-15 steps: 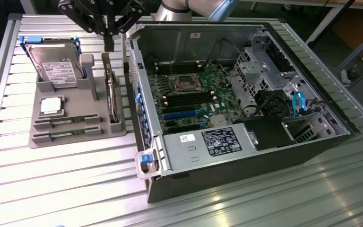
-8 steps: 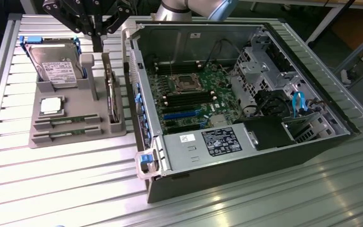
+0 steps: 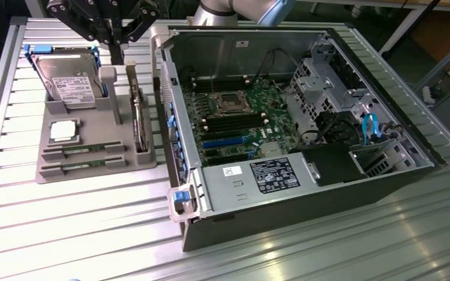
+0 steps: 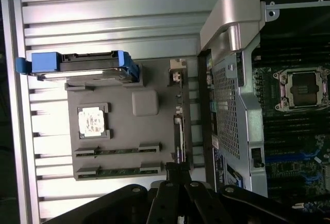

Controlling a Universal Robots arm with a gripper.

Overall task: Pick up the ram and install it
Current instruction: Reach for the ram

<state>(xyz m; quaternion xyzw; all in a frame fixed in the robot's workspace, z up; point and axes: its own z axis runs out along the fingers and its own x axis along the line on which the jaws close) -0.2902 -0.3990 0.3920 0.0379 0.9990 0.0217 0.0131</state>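
ribbed aluminium table (image 3: pixel 68 222) under everything, lots of glare on it. nearest thing is the open pc case (image 3: pixel 287 216) lying on its side, with the power supply (image 3: pixel 276 175) at the near end. behind that is the motherboard (image 3: pixel 248 126) with its cpu socket (image 3: pixel 229 104), and there's a drive cage with a blue cable (image 3: pixel 370 126) on the exterior view's right.

just beside the case, on the exterior view's left, sits a grey parts tray (image 3: pixel 100 126). both ram sticks stand on edge in its near slots, the front ram stick (image 3: pixel 84 166) and the second ram stick (image 3: pixel 84 150), with nothing touching them. behind those is a silver cpu (image 3: pixel 63 131), then a hard drive (image 3: pixel 68 82) in a blue caddy, propped up. an expansion card (image 3: pixel 138 117) stands on edge along the tray side closest to the case, so it's between the ram and the case wall.

the gripper (image 3: pixel 116 52) hangs over the far end of the tray, by the hard drive and the card's far end. its fingers are pinched together with nothing in them.
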